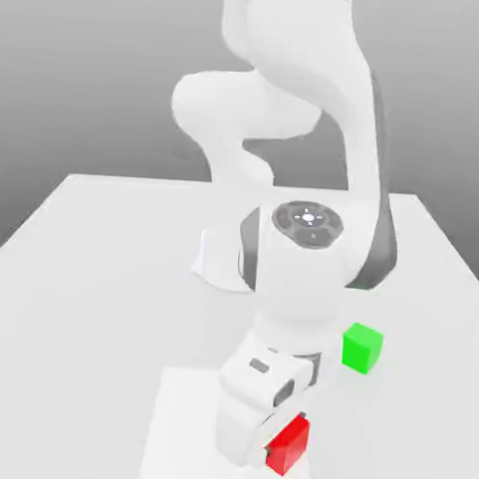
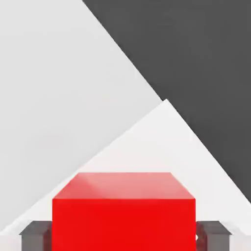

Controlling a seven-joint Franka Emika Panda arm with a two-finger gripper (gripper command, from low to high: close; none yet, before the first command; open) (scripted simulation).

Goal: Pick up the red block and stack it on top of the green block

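The red block (image 1: 289,446) sits between my gripper's (image 1: 282,452) fingers near the table's front edge, and the jaws are shut on its two sides. In the hand view the red block (image 2: 123,213) lies close to the camera, with a grey fingertip (image 2: 34,236) pressed against one side and the other fingertip against the opposite side. The green block (image 1: 362,348) stands by itself on the table, farther back and toward the exterior view's right of the hand. It is apart from the red block.
The arm's white base (image 1: 222,267) stands at the middle of the white table (image 1: 92,274), behind the hand. A paler square panel (image 1: 187,430) lies under the hand at the front. Dark floor (image 2: 196,59) lies beyond the table's edge.
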